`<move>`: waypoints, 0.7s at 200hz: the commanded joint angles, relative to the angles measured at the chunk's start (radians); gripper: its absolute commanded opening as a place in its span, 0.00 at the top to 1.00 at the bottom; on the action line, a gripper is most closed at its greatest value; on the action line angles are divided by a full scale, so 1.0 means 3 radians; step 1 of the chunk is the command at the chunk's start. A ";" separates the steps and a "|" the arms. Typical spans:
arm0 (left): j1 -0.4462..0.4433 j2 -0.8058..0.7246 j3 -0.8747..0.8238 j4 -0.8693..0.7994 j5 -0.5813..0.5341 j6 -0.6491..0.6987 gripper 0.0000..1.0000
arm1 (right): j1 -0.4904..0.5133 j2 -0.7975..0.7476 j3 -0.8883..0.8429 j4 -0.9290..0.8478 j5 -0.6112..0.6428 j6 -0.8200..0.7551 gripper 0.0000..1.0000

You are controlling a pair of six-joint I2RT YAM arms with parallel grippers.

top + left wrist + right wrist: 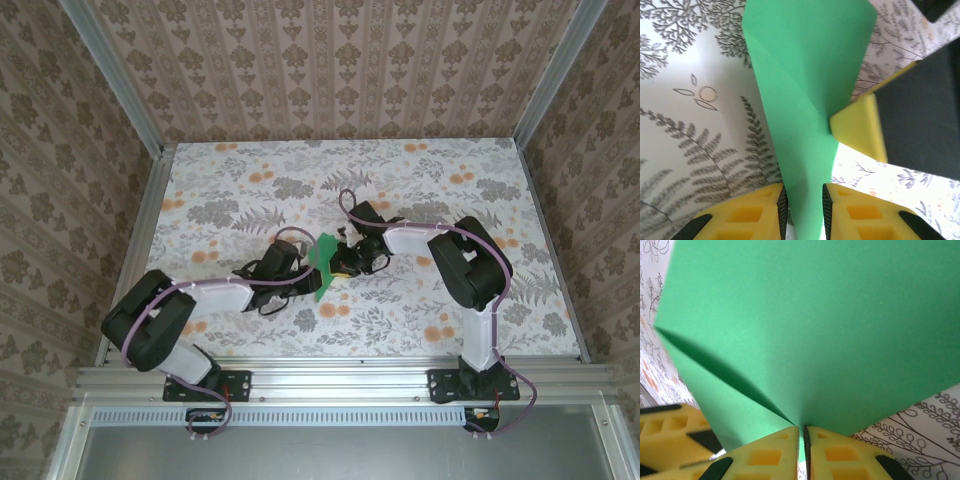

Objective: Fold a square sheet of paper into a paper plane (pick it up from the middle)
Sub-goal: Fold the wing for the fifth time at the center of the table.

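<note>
Paper [323, 262], green and creased, stands upright over the tabletop [250, 190]. Our right hand [802, 440] pinches one edge tight, while our left hand [802, 205] stands slightly parted around the narrow end. With one firm grip, we judge it may twist or slip free.

The scene contains one green sheet [322, 262] and one table [250, 190]. It contains two grippers: the left gripper [803, 197] and the right gripper [802, 435].
</note>
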 commanded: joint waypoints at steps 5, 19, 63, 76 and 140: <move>-0.0107 -0.0167 -0.0075 0.0204 -0.0174 -0.0188 0.72 | 0.0015 0.0101 -0.0024 0.0026 0.0135 0.0167 0.86; -0.0153 -0.0137 -0.0101 0.0232 -0.0208 -0.0234 0.73 | 0.0015 0.0096 -0.0034 0.0051 0.0150 0.0230 0.86; -0.0250 -0.0018 -0.0100 0.0257 -0.0342 -0.0284 0.75 | 0.0010 0.0100 -0.0065 0.0101 0.0153 0.0362 0.85; -0.0260 -0.0008 -0.0102 0.0247 -0.0400 -0.0279 0.77 | 0.0010 0.0097 -0.0066 0.0097 0.0161 0.0377 0.85; -0.0314 0.0072 -0.0094 0.0112 -0.0602 -0.0158 0.89 | -0.0010 0.0092 -0.0076 0.0083 0.0159 0.0437 0.85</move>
